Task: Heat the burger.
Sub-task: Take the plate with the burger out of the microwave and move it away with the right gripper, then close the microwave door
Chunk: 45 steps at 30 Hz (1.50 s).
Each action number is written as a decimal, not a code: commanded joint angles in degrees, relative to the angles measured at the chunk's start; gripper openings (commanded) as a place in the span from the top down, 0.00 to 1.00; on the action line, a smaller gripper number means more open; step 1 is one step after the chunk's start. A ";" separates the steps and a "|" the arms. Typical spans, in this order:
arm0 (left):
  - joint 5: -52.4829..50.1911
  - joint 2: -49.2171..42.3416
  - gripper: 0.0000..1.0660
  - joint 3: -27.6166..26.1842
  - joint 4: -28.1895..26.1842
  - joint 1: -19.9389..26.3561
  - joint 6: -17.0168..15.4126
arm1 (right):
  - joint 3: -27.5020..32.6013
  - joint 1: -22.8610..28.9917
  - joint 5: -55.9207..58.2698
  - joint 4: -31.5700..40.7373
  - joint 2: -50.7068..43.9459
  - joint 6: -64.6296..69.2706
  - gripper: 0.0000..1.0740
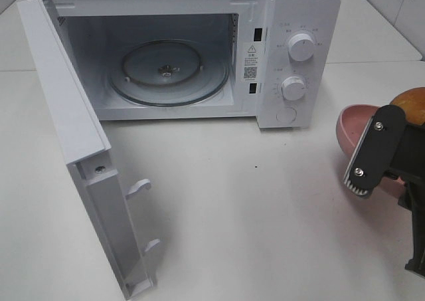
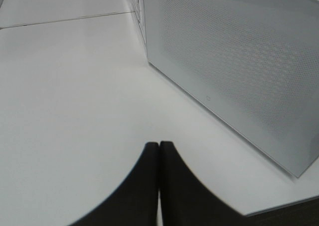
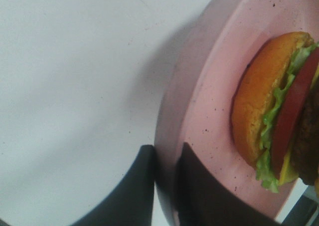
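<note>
One burger: the burger point(image 3: 271, 111) has a golden-brown bun, ruffled green lettuce, a red slice, a dark patty and a strip of yellow cheese at its edge.
Burger place: it sits on the pink speckled plate point(image 3: 209, 101), at about 3 o'clock in the high view, right of the microwave point(image 1: 292, 22) and apart from it; only the bun's top point(image 1: 408, 100) shows there behind the arm.
Right fingers: the right gripper point(image 3: 167, 186) has its fingers point(image 3: 142, 186) closed on the plate's rim, one outside the wall and one inside.
Left fingers: the left gripper point(image 2: 159, 181) has its fingers pressed together, holding nothing, over bare desk point(image 2: 65, 96) beside the microwave door's perforated outer face.
Microwave: door point(image 1: 73, 148) swung wide toward 7 o'clock, its edge reaching near the desk's front; the glass turntable point(image 1: 169, 72) lies bare in the cavity.
Open room: white desk from 5 to 6 o'clock, between the door and the plate, in front of the cavity.
</note>
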 commanded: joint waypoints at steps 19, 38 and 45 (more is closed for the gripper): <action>-0.86 -1.15 1.00 0.23 0.11 0.11 0.00 | -15.07 -10.20 -1.15 -6.36 26.70 19.88 1.00; -0.86 -1.15 1.00 0.23 0.11 0.11 0.00 | -15.81 -13.01 -2.81 2.75 32.37 18.85 0.46; -0.86 -1.15 1.00 0.23 0.11 0.11 0.00 | -15.81 -13.01 -1.72 7.62 31.63 18.79 0.36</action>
